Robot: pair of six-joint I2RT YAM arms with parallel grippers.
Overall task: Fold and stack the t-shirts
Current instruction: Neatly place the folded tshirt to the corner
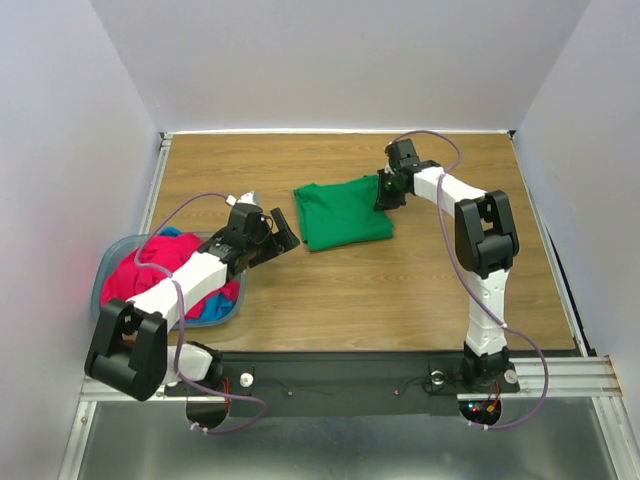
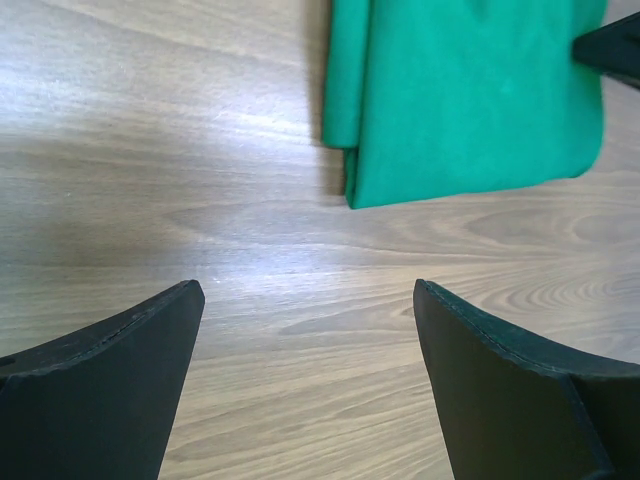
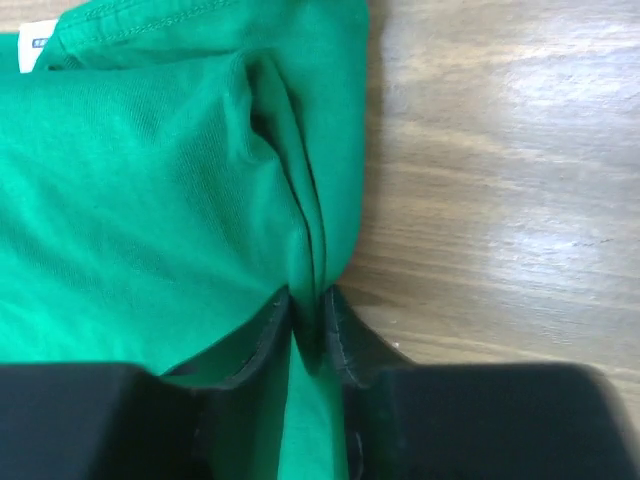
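On the worktop (image 1: 400,290) we see the green shirt (image 1: 345,215) folded, our right hand (image 3: 308,308) pinching its edge. Our left hand (image 2: 305,292) gapes open nearby. The pink shirt (image 1: 135,280) and blue shirt (image 1: 212,308) lie in the basket (image 1: 103,268).

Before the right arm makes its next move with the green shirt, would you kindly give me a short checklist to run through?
1. The right gripper pinches the green shirt at its edge: ok.
2. Number of layers in that pinch: cannot tell.
3. The left gripper is open, off the cloth: ok.
4. All of the green shirt on the table: ok.
5. The pink shirt and blue shirt parked in the basket: ok.
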